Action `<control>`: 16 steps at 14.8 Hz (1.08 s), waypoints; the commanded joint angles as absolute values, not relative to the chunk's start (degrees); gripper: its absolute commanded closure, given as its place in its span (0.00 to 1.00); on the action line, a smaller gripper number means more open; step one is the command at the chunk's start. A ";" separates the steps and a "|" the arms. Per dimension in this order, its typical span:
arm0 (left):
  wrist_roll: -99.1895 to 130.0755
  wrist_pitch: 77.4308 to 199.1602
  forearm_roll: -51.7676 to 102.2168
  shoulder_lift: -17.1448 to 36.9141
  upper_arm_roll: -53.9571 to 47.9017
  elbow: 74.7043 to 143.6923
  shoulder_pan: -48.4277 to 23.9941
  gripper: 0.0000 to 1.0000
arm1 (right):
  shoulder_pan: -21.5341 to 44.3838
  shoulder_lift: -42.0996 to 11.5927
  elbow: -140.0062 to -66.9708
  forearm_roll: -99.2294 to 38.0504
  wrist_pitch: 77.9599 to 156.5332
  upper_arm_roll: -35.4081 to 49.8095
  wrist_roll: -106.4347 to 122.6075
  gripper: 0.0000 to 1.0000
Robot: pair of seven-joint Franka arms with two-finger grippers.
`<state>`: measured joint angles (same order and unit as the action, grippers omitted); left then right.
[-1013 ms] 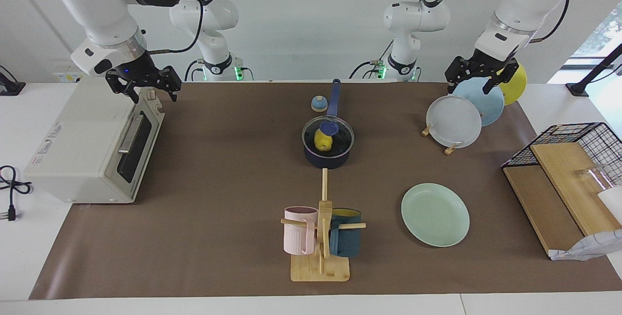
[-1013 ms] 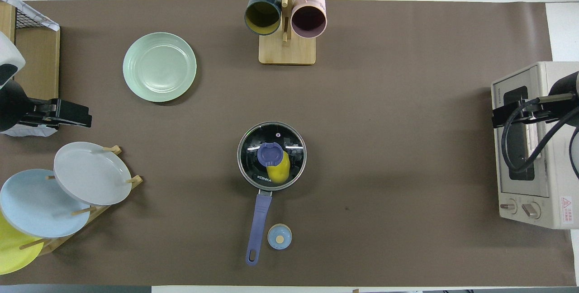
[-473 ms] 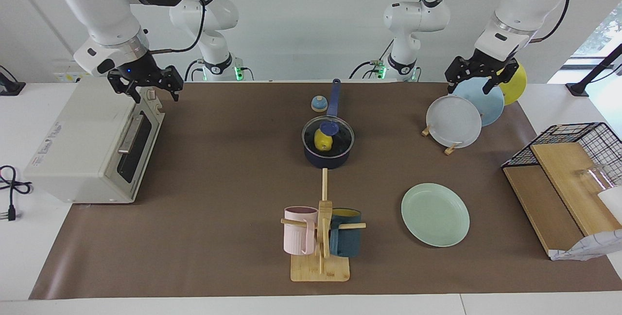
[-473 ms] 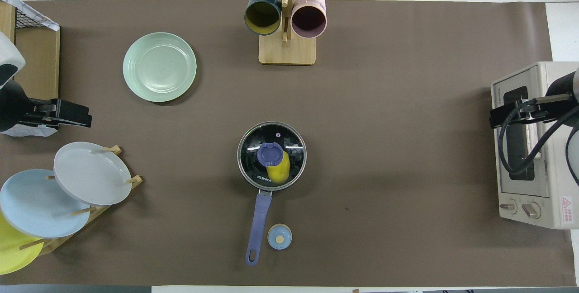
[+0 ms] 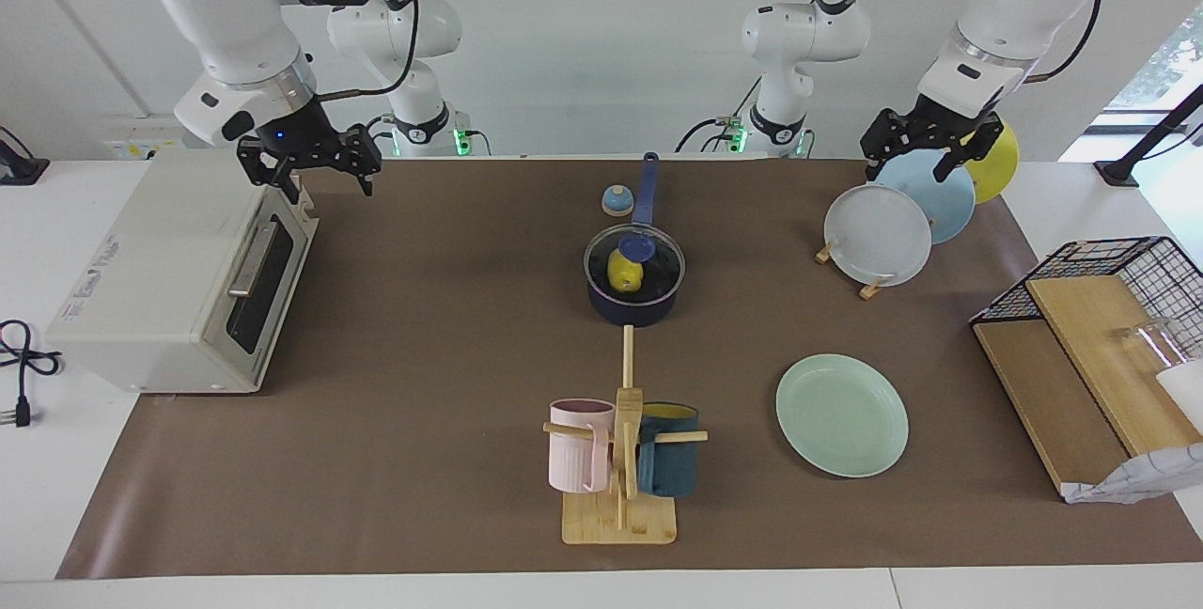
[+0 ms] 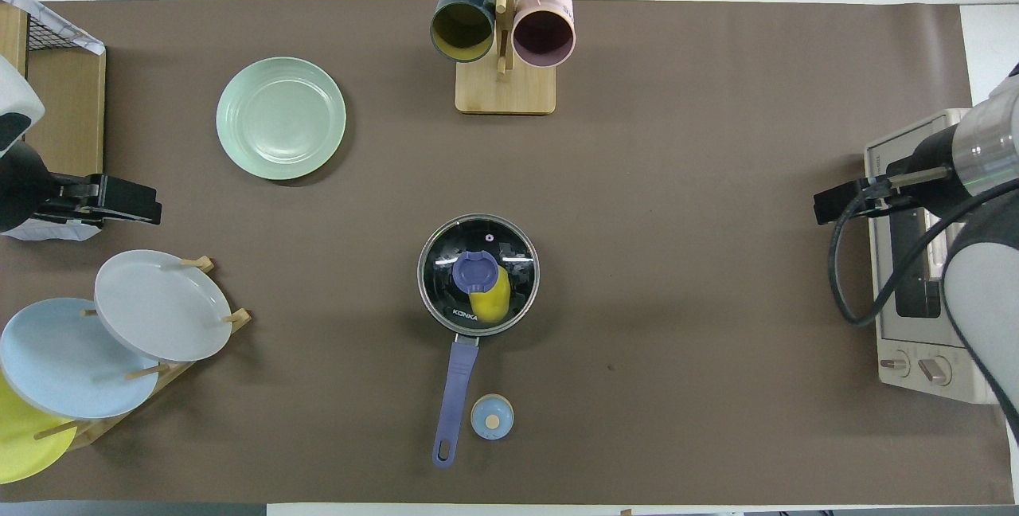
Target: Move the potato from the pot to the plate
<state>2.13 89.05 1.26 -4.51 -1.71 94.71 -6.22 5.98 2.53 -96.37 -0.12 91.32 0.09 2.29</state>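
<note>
The dark navy pot (image 5: 633,303) stands mid-table with a glass lid (image 6: 443,255) with a blue knob on it; its long blue handle (image 6: 454,395) points toward the robots. The yellow potato (image 5: 622,273) lies inside and shows through the lid in the overhead view too (image 6: 491,303). The mint-green plate (image 5: 841,413) lies bare, farther from the robots, toward the left arm's end (image 6: 280,118). My right gripper (image 5: 320,184) is open and empty in the air over the toaster's edge (image 6: 836,205). My left gripper (image 5: 908,167) is open and empty above the plate rack (image 6: 127,201) and waits.
A toaster oven (image 5: 179,280) stands at the right arm's end. A wooden mug rack (image 5: 620,459) holds a pink and a teal mug. A plate rack (image 6: 163,369) holds grey, light blue and yellow plates. A small blue knob (image 6: 492,417) lies beside the handle. A wire basket with boards (image 5: 1100,327).
My right gripper has moved from over the toaster toward the middle of the table. The left arm, pot, potato and plate have not moved.
</note>
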 commanded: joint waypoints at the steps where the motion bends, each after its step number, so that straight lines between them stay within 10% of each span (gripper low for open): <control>1: 2.37 88.86 0.79 -4.83 -2.29 94.75 -5.36 0.00 | 9.83 1.24 -96.16 -1.06 92.37 0.26 -2.79 0.00; 16: 2.72 89.74 0.88 -4.75 -2.37 94.66 -5.62 0.00 | 32.60 -17.14 -80.16 -1.93 99.31 0.35 -34.27 0.00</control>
